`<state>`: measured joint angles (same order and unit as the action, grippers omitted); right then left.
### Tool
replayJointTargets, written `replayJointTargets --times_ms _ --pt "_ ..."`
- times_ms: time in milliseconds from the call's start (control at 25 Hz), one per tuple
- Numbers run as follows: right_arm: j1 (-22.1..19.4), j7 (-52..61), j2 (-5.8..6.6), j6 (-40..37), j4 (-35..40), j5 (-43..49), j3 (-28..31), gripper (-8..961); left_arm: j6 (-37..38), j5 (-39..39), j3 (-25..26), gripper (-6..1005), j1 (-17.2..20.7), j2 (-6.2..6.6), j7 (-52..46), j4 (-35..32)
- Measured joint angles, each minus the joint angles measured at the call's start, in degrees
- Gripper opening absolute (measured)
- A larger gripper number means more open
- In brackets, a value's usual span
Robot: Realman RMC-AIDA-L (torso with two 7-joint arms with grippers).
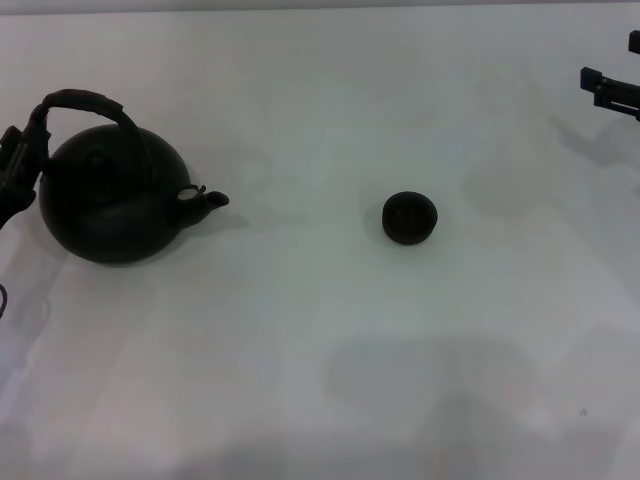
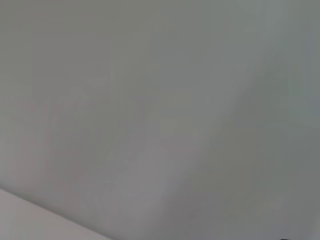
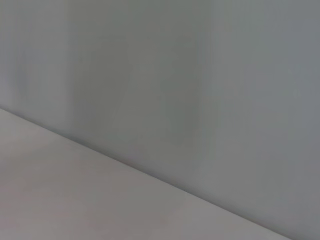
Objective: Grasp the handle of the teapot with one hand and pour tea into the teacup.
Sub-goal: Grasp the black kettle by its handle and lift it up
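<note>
Left hand [image 1: 18, 165] touching handle [image 1: 85, 100] side, grip unclear; teapot [image 1: 112, 195] sitting on bench [image 1: 300, 350]; teacup [image 1: 409, 217] waiting; pouring not begun.

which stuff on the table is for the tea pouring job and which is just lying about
For the job:
- teapot
- handle on the teapot
- teacup
- left claw, beside the handle at the table's left edge

Not part of it:
- right claw, parked at far right
- no loose items on the white table
</note>
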<state>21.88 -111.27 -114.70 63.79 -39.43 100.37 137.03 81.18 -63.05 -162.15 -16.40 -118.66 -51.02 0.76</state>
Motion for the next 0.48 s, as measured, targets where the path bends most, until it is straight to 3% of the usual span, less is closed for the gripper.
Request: replayJointTargets --times_ms 480 --pt "-0.1 -0.1 0.00 0.2 0.1 0.0 0.0 834 -0.4 2.7 -0.6 292 -1.5 0.03 -1.2 5.4"
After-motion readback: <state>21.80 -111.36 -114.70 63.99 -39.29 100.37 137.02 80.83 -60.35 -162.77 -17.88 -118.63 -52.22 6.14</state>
